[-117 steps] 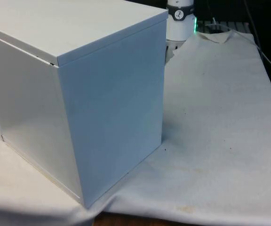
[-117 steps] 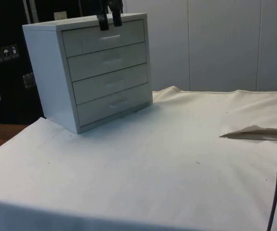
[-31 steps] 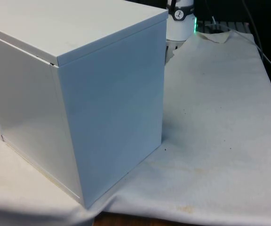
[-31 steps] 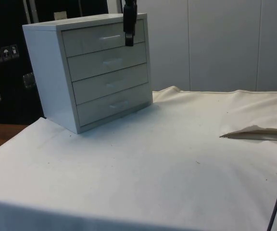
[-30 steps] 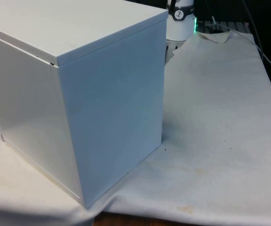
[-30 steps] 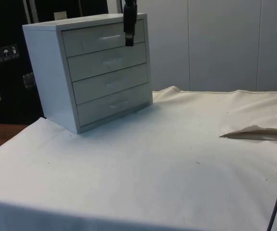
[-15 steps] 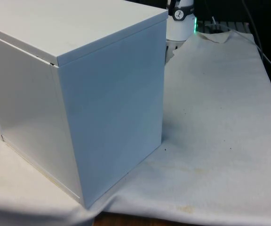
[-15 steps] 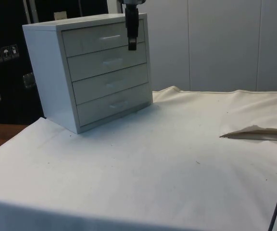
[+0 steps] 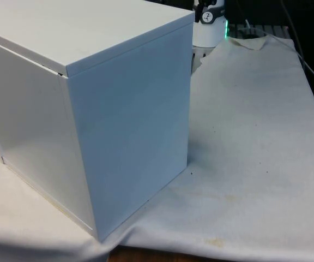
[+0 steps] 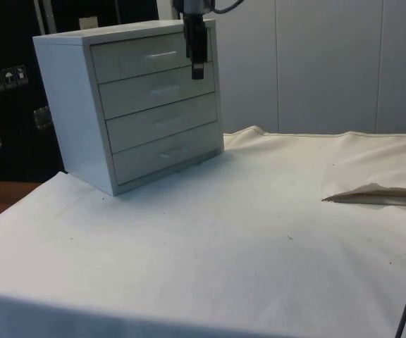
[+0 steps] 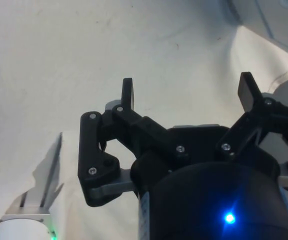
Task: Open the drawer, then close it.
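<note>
Just at 3 o'clock of the top drawer's handle point(image 10: 162, 54), your released hand point(image 10: 197, 69) should straddle it squarely before clenching.

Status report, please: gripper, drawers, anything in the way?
Gripper open, holding nothing, in front of the chest of drawers. All four drawers shut. Nothing in the way.

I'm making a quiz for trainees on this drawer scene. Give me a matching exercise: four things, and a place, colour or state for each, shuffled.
Things:
1. chest
2. end effector
3. cloth
4. top drawer

States:
A. open, empty, hanging before the chest's front
B. shut, flush with the drawers below
C. white, with four drawers
D. covers the table, with a raised fold

Pairs: 1-C, 2-A, 3-D, 4-B
</note>
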### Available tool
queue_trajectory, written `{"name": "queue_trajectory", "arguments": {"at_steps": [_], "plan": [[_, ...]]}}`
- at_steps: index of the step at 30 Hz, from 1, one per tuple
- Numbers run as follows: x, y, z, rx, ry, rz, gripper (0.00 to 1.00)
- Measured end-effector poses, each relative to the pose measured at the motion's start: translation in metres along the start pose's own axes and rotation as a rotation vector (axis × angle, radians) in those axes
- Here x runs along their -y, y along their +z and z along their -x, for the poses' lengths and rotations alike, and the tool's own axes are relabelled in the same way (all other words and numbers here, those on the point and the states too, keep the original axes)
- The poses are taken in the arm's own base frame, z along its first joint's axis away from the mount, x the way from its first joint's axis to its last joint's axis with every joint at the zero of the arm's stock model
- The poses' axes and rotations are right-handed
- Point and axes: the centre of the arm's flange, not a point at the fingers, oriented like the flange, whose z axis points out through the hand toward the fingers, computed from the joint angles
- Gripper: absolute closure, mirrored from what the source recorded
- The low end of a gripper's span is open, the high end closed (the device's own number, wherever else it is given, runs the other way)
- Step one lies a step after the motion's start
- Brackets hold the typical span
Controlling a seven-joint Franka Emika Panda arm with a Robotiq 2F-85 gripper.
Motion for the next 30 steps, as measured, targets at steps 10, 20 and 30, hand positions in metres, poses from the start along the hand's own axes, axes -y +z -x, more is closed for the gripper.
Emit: {"name": "queue_trajectory", "arguments": {"at_steps": [10, 20, 30], "plan": [[-0.0001, 0.0007, -0.0003, -0.004, -0.052, 0.054, 0.00], [-0.0005, 0.0004, -0.0014, -0.013, -0.096, 0.107, 0.00], [-0.0010, -0.0009, -0.0031, -0.027, -0.138, 0.163, 0.00]]}}
